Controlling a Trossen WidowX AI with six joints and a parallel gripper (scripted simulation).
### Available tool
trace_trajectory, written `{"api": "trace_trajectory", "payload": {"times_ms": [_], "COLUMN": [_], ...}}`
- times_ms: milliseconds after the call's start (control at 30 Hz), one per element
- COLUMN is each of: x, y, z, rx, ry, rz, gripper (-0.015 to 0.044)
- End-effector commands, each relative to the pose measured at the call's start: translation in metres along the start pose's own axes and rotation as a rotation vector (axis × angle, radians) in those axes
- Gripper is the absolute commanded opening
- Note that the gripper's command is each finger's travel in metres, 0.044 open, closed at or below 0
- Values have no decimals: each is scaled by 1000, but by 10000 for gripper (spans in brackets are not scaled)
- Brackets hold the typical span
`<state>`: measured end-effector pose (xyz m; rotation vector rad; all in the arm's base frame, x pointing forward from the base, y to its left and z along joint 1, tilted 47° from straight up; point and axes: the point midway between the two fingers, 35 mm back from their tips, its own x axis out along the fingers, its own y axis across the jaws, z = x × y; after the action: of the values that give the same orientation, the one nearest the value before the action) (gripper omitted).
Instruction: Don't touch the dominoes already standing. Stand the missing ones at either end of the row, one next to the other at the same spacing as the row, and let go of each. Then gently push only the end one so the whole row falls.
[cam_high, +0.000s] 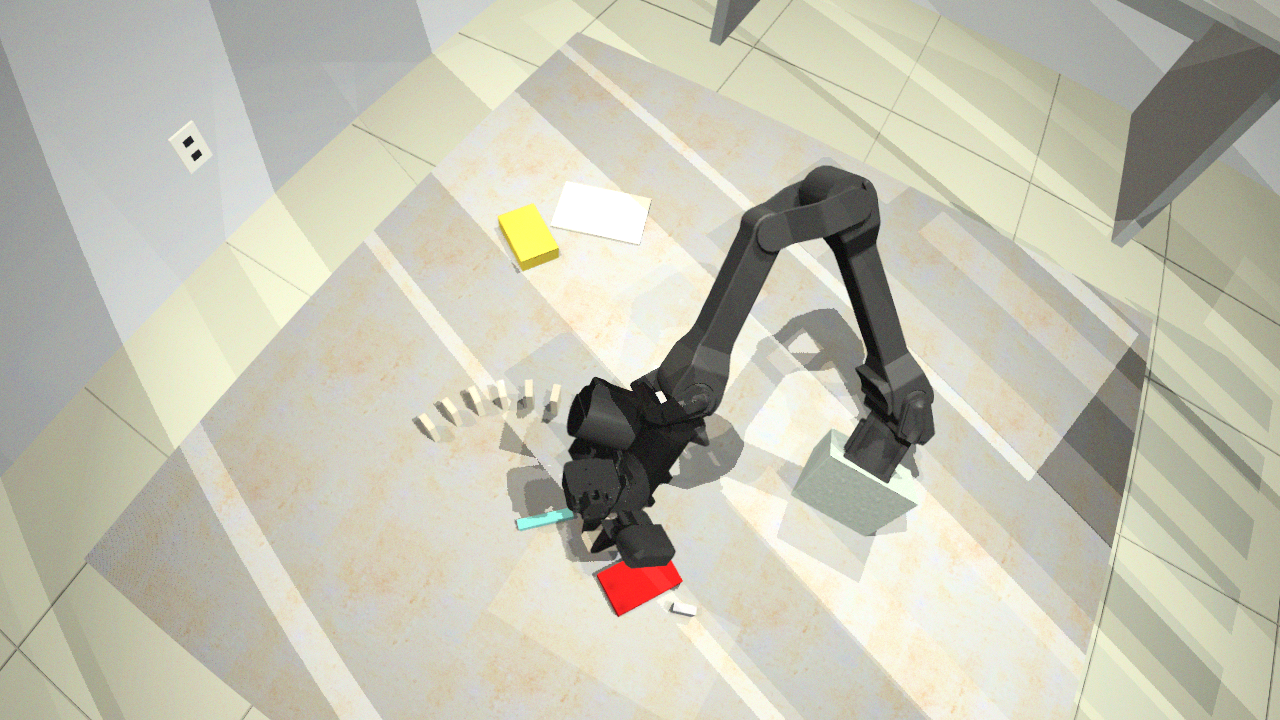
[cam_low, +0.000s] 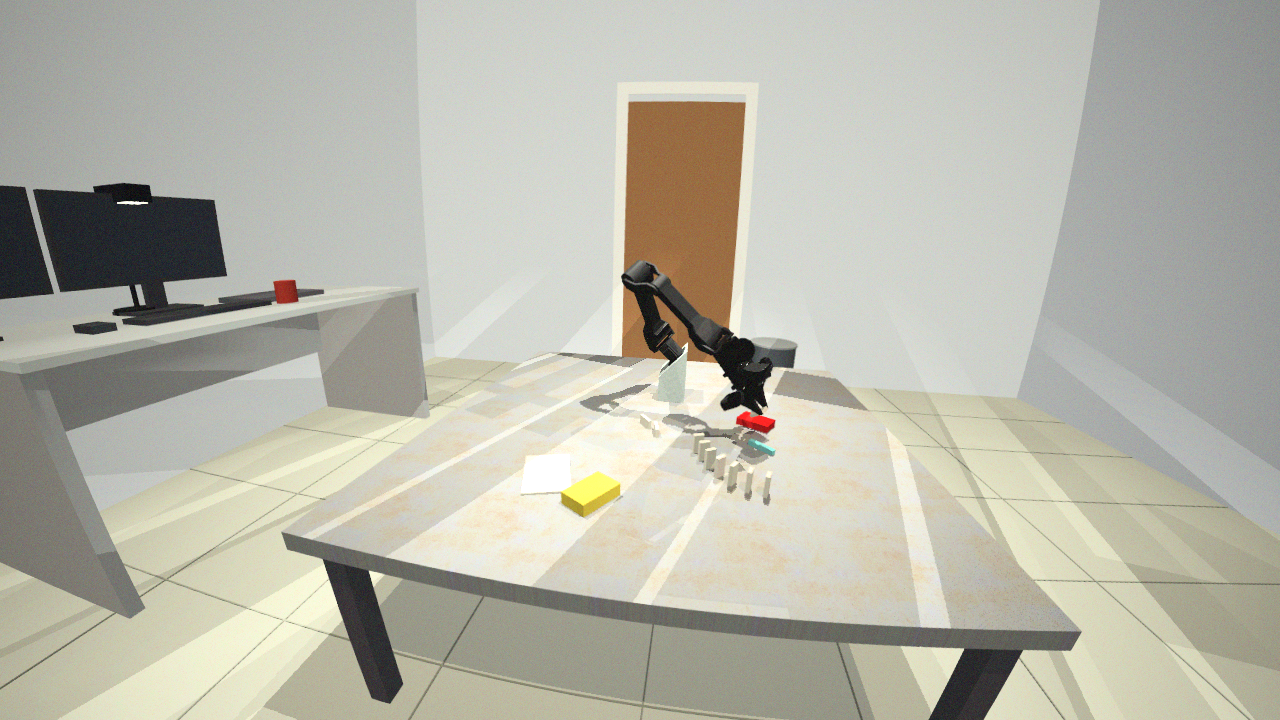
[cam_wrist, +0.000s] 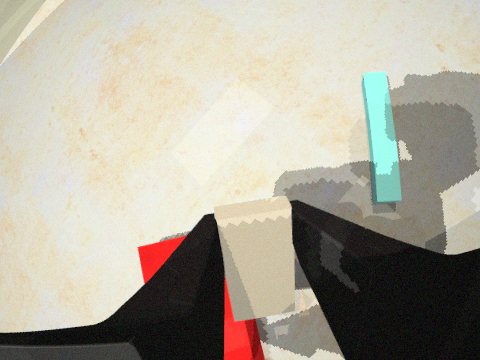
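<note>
My gripper (cam_high: 597, 537) (cam_low: 746, 405) (cam_wrist: 252, 219) is shut on a beige domino (cam_wrist: 262, 265), held above the table beside the red block. The held domino is hard to make out in the top and exterior views. A curved row of several dominoes stands upright, from the end domino (cam_high: 426, 424) (cam_low: 767, 484) to the other end domino (cam_low: 697, 443), which the arm hides in the top view. Pale domino-like pieces (cam_low: 646, 420) lie to the left of the row in the exterior view; whether they are one or two I cannot tell.
A teal bar (cam_high: 541, 520) (cam_low: 760, 446) (cam_wrist: 382, 140) and a red block (cam_high: 637, 588) (cam_low: 756, 422) (cam_wrist: 159, 256) lie near my gripper. A small white block (cam_high: 683, 609) is beside the red one. A yellow block (cam_high: 528, 234) (cam_low: 590, 492) and a white sheet (cam_high: 601, 212) (cam_low: 546, 474) lie farther off.
</note>
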<state>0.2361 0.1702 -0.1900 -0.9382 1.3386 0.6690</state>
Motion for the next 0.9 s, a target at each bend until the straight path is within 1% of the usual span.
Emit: {"api": "trace_trajectory", "payload": {"times_ms": [0,433,867], "x": [1,-4,-29], "y": [0,-3,-8], "z": [-3,-8,-15], "rx": [-9,-51,-114], "ry": [-63,-289,-514], "rz": [14,20,-25], "gripper": [107,107,107]}}
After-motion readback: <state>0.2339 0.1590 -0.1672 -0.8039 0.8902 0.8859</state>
